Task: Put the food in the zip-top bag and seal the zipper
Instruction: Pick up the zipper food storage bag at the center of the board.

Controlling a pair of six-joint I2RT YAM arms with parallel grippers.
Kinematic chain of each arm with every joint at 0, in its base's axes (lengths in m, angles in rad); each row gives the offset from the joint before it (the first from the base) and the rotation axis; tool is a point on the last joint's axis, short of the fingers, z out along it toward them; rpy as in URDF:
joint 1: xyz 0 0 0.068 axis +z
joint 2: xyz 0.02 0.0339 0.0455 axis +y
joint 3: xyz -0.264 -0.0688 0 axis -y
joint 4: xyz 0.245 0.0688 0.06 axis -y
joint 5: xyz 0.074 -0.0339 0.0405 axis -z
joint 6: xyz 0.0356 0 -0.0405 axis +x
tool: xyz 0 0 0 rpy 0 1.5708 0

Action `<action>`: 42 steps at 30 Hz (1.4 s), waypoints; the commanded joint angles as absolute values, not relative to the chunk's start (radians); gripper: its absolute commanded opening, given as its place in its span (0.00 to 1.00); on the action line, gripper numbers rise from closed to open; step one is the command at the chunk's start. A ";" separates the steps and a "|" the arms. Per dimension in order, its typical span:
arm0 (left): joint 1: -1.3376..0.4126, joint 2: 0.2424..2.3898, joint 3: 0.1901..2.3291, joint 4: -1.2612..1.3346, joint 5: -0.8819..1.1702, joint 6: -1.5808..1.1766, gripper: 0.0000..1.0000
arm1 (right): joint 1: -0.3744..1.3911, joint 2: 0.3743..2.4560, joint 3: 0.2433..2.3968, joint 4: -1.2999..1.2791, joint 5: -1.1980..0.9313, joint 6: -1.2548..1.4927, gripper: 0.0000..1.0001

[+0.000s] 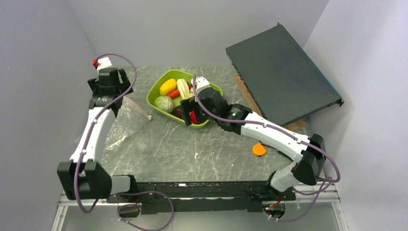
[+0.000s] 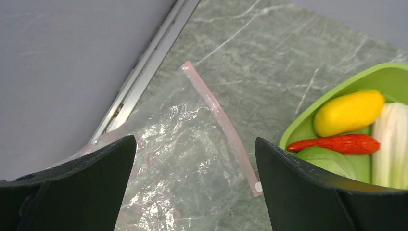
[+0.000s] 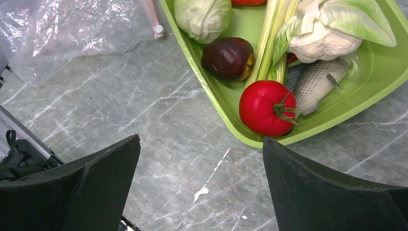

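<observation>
Both released, jaws wide, empty. Left end effector (image 2: 196, 144) over zip-top bag (image 1: 126, 118), flat at counter's (image 1: 192, 154) left. Right end effector (image 3: 201, 142) by tray's (image 3: 223, 113) near rim, food inside. Drop straight on tomato (image 3: 262, 108), clear of rim. Rt wrist view shows fish (image 3: 315, 84); top view hides it.

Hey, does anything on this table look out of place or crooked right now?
Yes. A dark flat case sits askew at the back right, angled across the corner and seemingly propped up. An orange disc lies alone on the table, apart from the food in the green tray.
</observation>
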State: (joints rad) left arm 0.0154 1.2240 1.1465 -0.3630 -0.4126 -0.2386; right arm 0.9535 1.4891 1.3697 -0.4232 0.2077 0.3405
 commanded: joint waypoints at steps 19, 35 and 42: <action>0.025 1.850 1.630 -0.814 -0.601 -0.527 0.99 | 0.960 1.441 1.302 -0.388 0.236 0.371 1.00; 0.028 1.935 1.586 -0.747 -0.569 -0.505 0.99 | 0.968 1.442 1.280 -0.378 0.224 0.383 1.00; 0.027 1.946 1.584 -0.749 -0.561 -0.487 0.99 | 0.970 1.442 1.276 -0.371 0.216 0.387 1.00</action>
